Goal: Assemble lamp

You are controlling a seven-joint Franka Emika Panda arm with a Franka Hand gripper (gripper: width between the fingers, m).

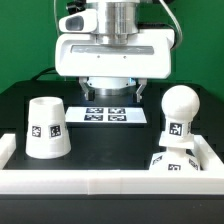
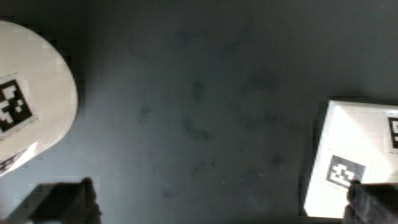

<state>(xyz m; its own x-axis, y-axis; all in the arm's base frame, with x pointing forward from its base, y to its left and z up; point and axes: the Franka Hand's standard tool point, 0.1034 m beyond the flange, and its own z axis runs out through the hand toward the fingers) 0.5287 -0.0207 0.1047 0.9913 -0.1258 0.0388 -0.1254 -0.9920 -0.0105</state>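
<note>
The white cone shade stands wide end down at the exterior view's left, tag facing front. The round bulb on its stem stands upright on the square base at the exterior view's right. My gripper hangs high over the middle, above the black table. In the wrist view my gripper is open and empty, its dark fingertips wide apart. The shade shows at one edge, and a square-cornered white part with tags, apparently the base, at the other.
The marker board lies flat on the black table behind the parts. A white raised wall runs along the front and up both sides. A green backdrop stands behind the robot.
</note>
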